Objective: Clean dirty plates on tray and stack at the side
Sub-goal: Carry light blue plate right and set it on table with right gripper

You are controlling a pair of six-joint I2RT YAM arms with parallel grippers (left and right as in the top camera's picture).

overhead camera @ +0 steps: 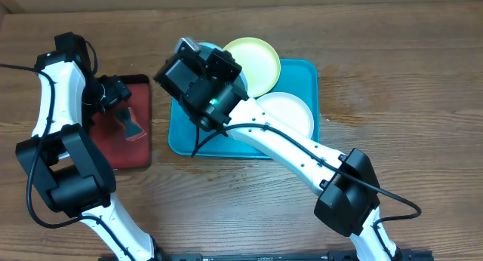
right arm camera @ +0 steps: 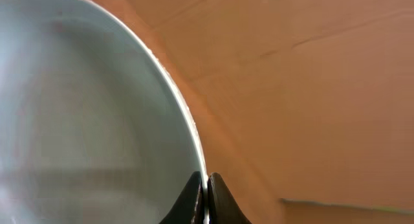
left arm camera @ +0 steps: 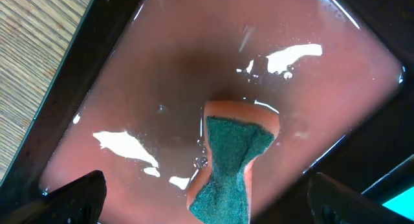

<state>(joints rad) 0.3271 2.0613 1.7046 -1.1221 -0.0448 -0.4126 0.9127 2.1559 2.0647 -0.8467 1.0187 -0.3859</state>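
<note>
While the left gripper hung over the dark red tray with its fingers spread wide and nothing between them, the sponge lay green side up on that tray's wet floor. Over to the teal tray: the right gripper was pinching the rim of the light blue plate above the far-left corner. The yellow-green plate sat at the far edge, and the white plate lay flat on the right side.

Right wrist: light blue plate cut off left and bottom. Overhead: mostly hidden under my right arm. Left wrist: sponge cropped at bottom edge.
</note>
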